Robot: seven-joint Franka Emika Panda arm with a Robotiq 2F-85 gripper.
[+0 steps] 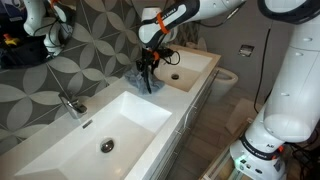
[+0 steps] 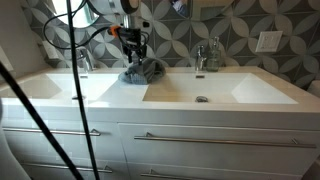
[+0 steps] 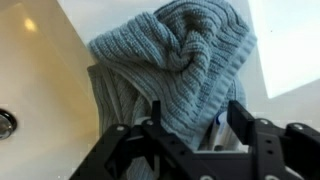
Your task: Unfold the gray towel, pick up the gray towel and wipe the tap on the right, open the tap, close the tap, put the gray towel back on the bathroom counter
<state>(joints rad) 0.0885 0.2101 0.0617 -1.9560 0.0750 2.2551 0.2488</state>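
Observation:
The gray knitted towel [image 3: 175, 60] lies bunched on the white counter [image 2: 170, 100] between the two sinks; it shows in both exterior views [image 1: 143, 82] [image 2: 143, 72]. My gripper [image 3: 195, 125] points straight down over it, fingers open on either side of the towel's near fold, with a gap left at one finger. It also shows in both exterior views [image 1: 150, 65] [image 2: 133, 55]. In an exterior view the tap on the right [image 2: 200, 55] stands behind the right sink, apart from the gripper.
Two rectangular sinks [image 1: 110, 135] [image 2: 205, 92] are sunk into the counter. A second tap [image 2: 84, 60] stands behind the left sink. The patterned tiled wall [image 2: 230, 25] rises close behind. A cable [image 2: 80, 90] hangs in front of the camera. A toilet [image 1: 225, 82] stands past the counter's end.

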